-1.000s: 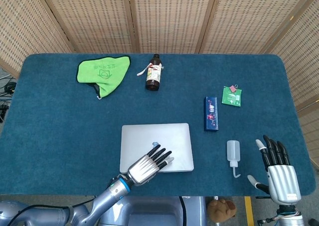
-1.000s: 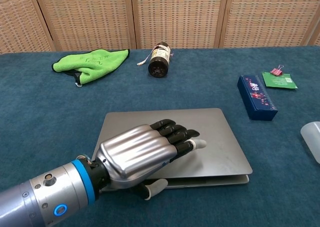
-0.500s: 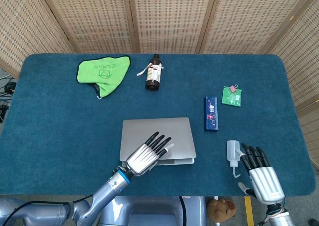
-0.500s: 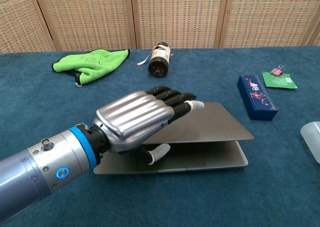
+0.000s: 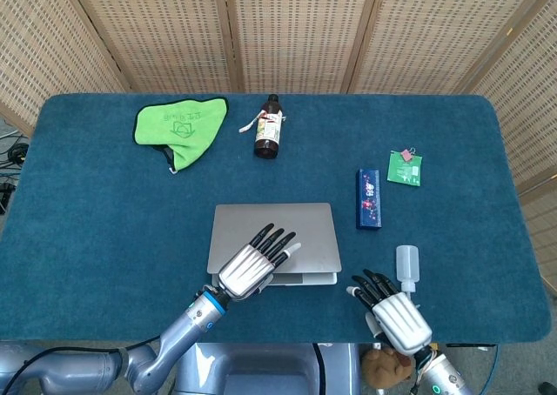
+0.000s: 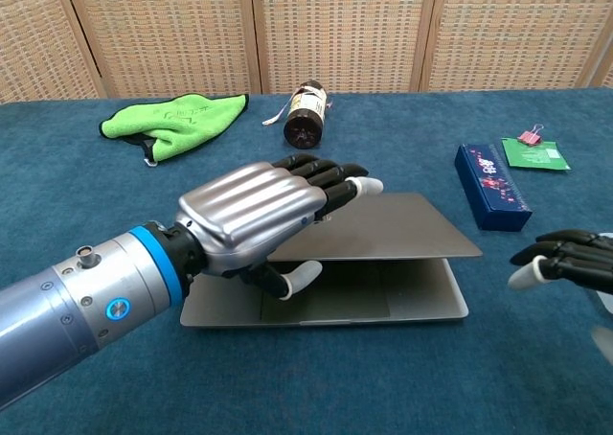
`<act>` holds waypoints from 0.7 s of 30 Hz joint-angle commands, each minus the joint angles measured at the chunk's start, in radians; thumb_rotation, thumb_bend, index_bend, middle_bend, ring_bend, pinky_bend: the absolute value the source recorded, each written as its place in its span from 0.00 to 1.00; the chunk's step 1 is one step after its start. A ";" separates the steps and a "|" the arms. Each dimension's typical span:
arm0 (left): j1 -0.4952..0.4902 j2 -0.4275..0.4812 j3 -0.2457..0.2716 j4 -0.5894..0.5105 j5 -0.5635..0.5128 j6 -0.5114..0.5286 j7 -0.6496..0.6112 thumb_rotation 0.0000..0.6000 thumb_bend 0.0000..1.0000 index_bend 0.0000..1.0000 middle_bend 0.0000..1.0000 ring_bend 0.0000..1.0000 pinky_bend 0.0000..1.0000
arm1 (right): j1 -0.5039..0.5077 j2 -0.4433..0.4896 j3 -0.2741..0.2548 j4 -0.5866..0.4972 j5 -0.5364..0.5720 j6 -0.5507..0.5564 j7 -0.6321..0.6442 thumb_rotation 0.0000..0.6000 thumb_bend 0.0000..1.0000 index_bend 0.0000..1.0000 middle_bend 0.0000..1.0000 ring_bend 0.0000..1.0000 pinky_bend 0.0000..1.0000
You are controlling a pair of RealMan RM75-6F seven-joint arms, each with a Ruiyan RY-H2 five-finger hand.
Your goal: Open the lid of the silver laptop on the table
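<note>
left hand (image 6: 259, 215): fingers out flat on top, thumb tucked under, holding | right hand (image 5: 396, 308): low, palm down, fingers apart, holding nothing

no lettering can be read anywhere. well beyond the left hand (image 6: 251, 226), the brown bottle (image 5: 268, 127) carries a label too small to make out, and the green cloth (image 5: 179, 127) bears a faint printed emblem. the blue box (image 6: 490, 186) off to its right shows white characters and small pink marks.
</note>
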 commanded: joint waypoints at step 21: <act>-0.019 0.009 0.010 0.018 -0.027 0.022 -0.030 1.00 0.48 0.00 0.00 0.00 0.00 | 0.133 -0.188 0.043 0.067 0.184 -0.206 0.000 1.00 1.00 0.20 0.15 0.04 0.15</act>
